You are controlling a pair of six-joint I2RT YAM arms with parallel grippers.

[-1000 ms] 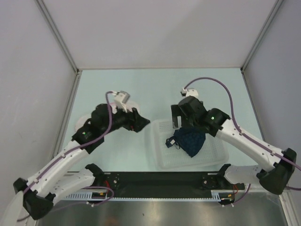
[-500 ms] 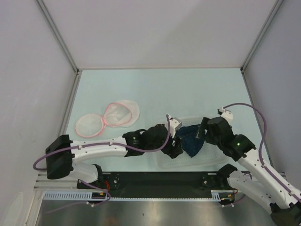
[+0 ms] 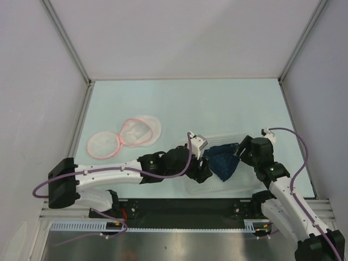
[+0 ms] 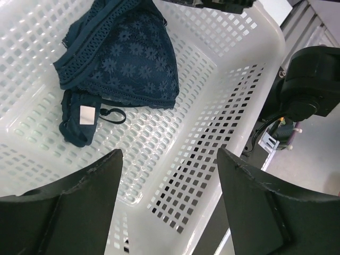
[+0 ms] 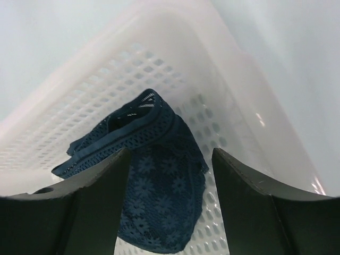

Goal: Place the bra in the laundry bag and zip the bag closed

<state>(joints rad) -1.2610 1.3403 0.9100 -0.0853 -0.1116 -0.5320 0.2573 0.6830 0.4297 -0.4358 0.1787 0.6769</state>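
Note:
The dark navy bra [image 3: 223, 161] lies crumpled in a white perforated basket [image 3: 247, 180] at the near right. In the left wrist view the bra [image 4: 123, 59] is ahead of my left gripper [image 4: 170, 207], which hangs open over the basket's near wall [image 4: 212, 133] with nothing between its fingers. My left gripper [image 3: 203, 168] sits at the bra's left edge. My right gripper [image 3: 242, 151] hovers at the bra's right side. Its open fingers straddle the lace cup [image 5: 159, 191] without pinching it. The laundry bag [image 3: 126, 136], white mesh with a pink rim, lies spread open at the left.
The basket's walls [image 5: 175, 69] rise around the bra on all sides. Both arm bases and a black rail [image 3: 185, 209] run along the near edge. Grey enclosure walls bound the pale table [image 3: 190, 103].
The left arm has swung from the laundry bag across to the basket, uncovering the bag. The right arm has drawn back toward the near edge and now faces the bra from the right.

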